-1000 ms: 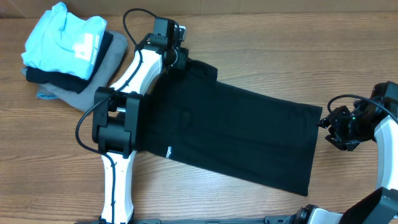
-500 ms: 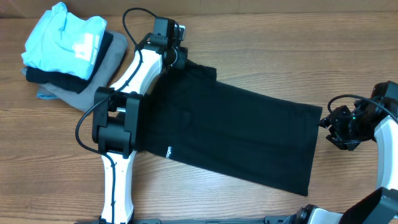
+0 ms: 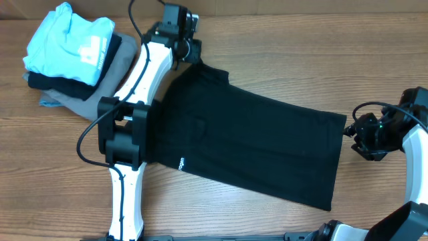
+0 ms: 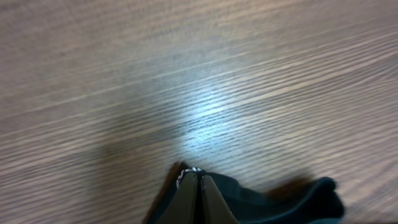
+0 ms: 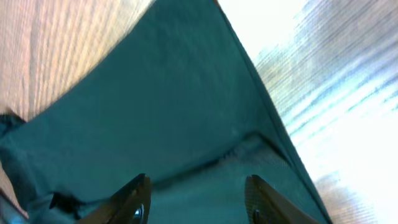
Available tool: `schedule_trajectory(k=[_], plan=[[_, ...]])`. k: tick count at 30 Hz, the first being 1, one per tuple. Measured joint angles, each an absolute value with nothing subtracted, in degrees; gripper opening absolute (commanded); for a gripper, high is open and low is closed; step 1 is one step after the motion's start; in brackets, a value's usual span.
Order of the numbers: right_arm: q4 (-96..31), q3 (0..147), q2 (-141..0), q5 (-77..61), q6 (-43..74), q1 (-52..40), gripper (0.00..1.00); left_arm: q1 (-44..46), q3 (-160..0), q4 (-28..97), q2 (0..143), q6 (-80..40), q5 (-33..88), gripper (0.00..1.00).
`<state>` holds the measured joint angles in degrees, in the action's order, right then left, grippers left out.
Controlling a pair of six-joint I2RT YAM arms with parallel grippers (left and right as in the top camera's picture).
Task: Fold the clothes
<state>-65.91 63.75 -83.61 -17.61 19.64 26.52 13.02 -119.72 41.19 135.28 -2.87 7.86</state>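
- Fold at its opening step, apparently: black polo shirt (image 3: 261, 144) lies flat, slanted across the wood-grain surface (image 3: 287, 47).
- Left gripper (image 4: 198, 186) pressed together, seemingly pinching shirt's far corner; right gripper (image 5: 196, 196) spread over opposite edge, holding nothing.
- Next, prob.: right closes on fabric, both carry it over.
- Fabric soft, matte, limp.

Left tool (image 4: 198, 174) clamped, right tool (image 5: 196, 183) parted.
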Motion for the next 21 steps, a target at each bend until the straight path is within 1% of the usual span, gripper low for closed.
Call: schedule_trajectory(k=[4, 5, 11, 13, 14, 21], plan=[[-58.59, 63.77, -83.61, -16.21, 19.57, 26.52, 0.58, 13.02, -123.20, 45.82, 135.28, -2.85, 7.86, 0.04], [-55.24, 63.75, -83.61, -15.92, 19.57, 26.52, 0.58, 13.02, -123.66, 46.76, 135.28, -2.85, 7.86, 0.04], [-45.30, 63.83, -85.19, -15.42, 19.44, 26.52, 0.56, 13.02, -125.05, 50.02, 135.28, -2.85, 7.86, 0.04], [-42.70, 63.92, -87.92, -15.38, 19.46, 26.52, 0.56, 13.02, -125.23, 50.52, 135.28, -2.85, 7.90, 0.04], [-41.39, 63.94, -89.58, -15.29, 19.44, 26.52, 0.54, 13.02, -125.29, 50.70, 135.28, -2.85, 8.10, 0.04], [-33.17, 63.96, -102.28, -15.64, 19.49, 26.52, 0.50, 13.02, -125.29, 50.85, 135.28, -2.85, 11.16, 0.04]])
